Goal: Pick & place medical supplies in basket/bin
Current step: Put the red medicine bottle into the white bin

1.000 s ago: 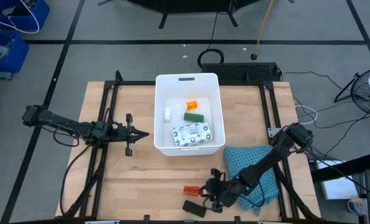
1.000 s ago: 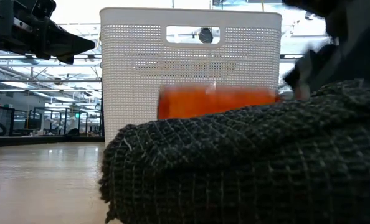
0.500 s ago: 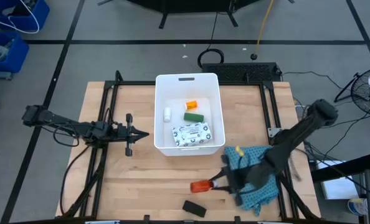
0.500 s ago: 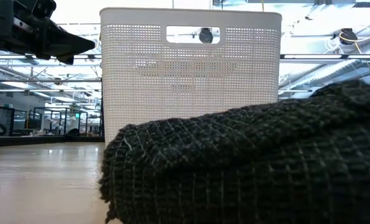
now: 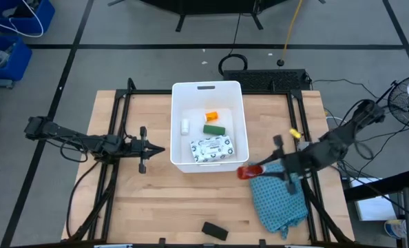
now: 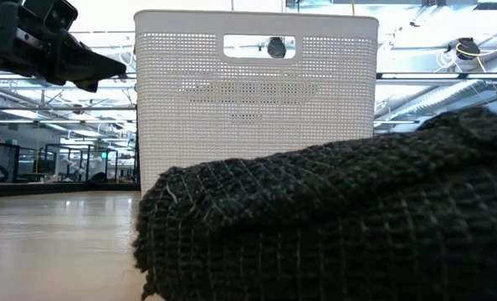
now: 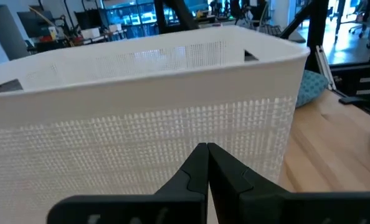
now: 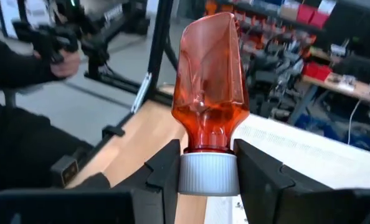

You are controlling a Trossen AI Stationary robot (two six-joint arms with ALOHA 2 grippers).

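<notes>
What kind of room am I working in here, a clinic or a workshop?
Most likely a robotics lab or workshop, not a clinic. The wooden table sits in a black metal frame, cables trail over the floor, and parts shelves show behind the red tube.

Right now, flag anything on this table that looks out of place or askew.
The teal cloth lies rumpled by the right front corner. One black oblong sits alone near the front edge, outside the white bin. The right gripper holds the red tube by its white cap beside the bin. Nothing looks spilled or damaged.
</notes>
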